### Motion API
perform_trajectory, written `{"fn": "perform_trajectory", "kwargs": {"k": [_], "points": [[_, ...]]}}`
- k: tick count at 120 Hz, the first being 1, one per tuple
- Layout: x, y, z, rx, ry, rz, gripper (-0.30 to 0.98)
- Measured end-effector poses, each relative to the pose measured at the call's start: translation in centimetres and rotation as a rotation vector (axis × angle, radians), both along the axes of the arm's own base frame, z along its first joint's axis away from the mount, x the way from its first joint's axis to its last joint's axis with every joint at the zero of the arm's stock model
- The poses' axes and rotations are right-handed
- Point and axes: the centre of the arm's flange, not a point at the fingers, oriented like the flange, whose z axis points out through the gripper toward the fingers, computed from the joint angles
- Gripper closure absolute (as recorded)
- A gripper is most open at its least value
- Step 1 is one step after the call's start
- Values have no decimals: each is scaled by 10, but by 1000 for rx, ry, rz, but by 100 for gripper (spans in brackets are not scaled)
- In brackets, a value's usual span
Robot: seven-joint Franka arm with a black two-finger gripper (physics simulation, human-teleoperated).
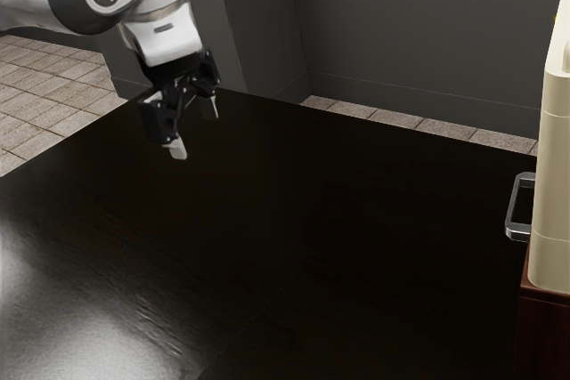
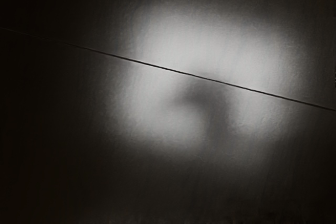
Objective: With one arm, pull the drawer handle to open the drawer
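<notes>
Slightly tilted, the hand (image 1: pixel 194 128) points down above the table (image 1: pixel 338 246), its fingers apart.

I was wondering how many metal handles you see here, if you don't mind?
1. The metal handle is at the exterior view's right, beside the cream furniture. More may be hidden, since that furniture is cut off there.
</notes>
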Motion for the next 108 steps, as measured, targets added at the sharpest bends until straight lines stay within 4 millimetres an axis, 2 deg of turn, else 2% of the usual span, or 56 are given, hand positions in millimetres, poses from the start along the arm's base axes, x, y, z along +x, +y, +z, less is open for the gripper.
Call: {"fn": "perform_trajectory", "kwargs": {"k": [19,45,62,73,91,99,108], "points": [[12,-42,-8,-31,-10,-362,1],[44,-47,-32,-154,-99,-769,4],[58,-72,-34,-169,-181,-1015,8],[79,-91,-49,-198,-229,-1155,12],[110,-114,-58,-224,-329,-1343,26],[120,-119,-64,-241,-367,-1404,29],[127,-136,-73,-276,-403,-1478,31]]}}
